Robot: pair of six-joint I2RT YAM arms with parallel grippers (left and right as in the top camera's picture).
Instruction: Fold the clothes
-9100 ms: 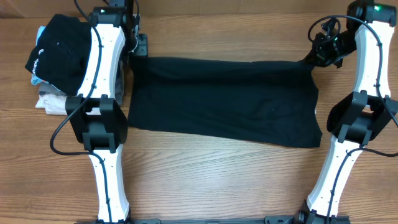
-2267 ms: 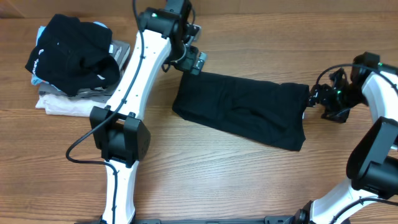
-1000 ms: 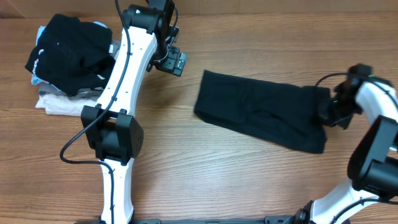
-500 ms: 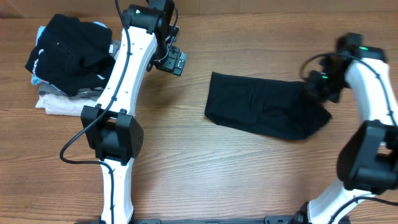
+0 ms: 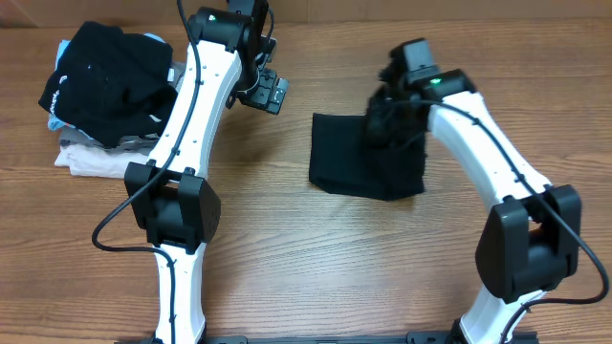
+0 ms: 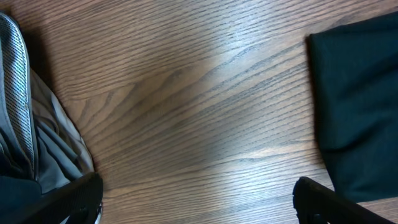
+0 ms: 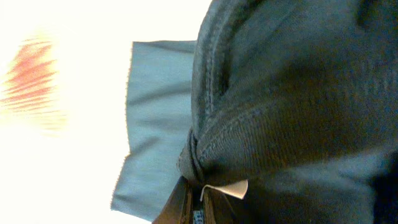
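Fingers clamped on a bunched fold, the right gripper [image 5: 387, 110] holds the black T-shirt [image 5: 342, 158], which lies mid-width on the table [image 5: 316, 277], nearer its far edge. The left gripper [image 5: 269, 96] hangs wide open. Soft, light and limp, the cloth probably handles best pinched at corners or hems.

Two matching arms: left arm [image 5: 182, 115] and right arm [image 5: 483, 143] both have smooth white rounded link shells with chunky black joint housings [image 5: 177, 205] at the elbows and wrists. Thin black cables [image 5: 96, 234] loop off the joints, and a small green light [image 5: 212, 16] glows near the right wrist end. The left gripper [image 5: 267, 95] is a black blocky unit, with plain matte black fingertips [image 6: 326, 199] in its wrist view.
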